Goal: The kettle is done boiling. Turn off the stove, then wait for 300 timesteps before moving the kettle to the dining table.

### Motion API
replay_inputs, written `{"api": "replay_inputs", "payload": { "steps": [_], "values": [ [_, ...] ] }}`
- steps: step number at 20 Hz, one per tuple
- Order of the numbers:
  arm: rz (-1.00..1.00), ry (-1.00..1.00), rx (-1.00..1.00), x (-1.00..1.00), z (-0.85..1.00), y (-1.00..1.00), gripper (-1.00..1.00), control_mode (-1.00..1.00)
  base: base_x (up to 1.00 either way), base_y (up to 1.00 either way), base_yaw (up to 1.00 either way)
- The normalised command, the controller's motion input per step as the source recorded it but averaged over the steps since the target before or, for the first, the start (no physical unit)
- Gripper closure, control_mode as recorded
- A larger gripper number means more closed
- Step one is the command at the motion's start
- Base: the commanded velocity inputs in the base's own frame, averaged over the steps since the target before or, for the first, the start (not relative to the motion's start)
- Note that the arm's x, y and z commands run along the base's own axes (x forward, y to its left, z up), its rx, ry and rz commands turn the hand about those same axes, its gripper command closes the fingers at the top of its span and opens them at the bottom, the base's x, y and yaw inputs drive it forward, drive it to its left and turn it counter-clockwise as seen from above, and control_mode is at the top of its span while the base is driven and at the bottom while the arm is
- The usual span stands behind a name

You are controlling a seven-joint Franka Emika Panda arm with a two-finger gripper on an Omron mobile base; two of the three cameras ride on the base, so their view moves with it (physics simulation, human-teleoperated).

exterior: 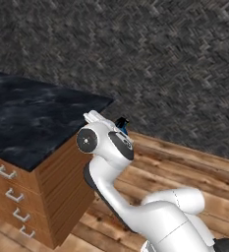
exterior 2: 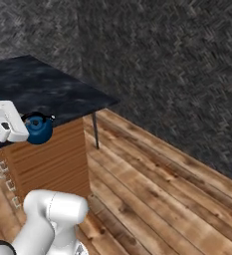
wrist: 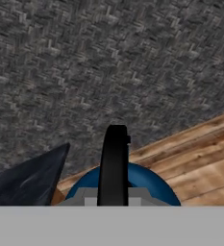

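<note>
The small, round, glossy dark-blue kettle [exterior 2: 38, 129] is carried in the air, hung just under the hand [exterior 2: 19, 124], which is clenched on the kettle's black arched handle [wrist: 113, 166]; in the hand view that handle is seen rising straight up between the fingers, with the blue body bulging below to either side. The kettle is thus held, not set down. In the right base view it is seen against the wooden side of the large dark black-blue marbled stone desk [exterior 2: 48, 92], at about the level of the slab's near edge and beside its square corner, so the slab lies off to the arm's left and slightly above the kettle's base. It is judged that the coming move turns on this: the kettle must be raised clear of the edge and carried sideways over the stone before being lowered. The arm is folded, its wrist bent over beside the desk's corner, as seen in the left base view [exterior: 106, 142], above the plank floor [exterior 2: 162, 189]
</note>
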Motion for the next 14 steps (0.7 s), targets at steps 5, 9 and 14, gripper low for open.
{"api": "replay_inputs", "payload": {
  "steps": [5, 9, 14],
  "values": [
    [0.00, 0.00, 0.00, 0.00, 0.00, 0.00, 1.00, 1.00, 0.51, -0.32, 0.00],
    [0.00, 0.00, 0.00, 0.00, 0.00, 0.00, 1.00, 1.00, 0.48, -0.29, 0.00],
    [0.00, 0.00, 0.00, 0.00, 0.00, 0.00, 1.00, 1.00, 0.49, -0.29, 0.00]
  ]
}}
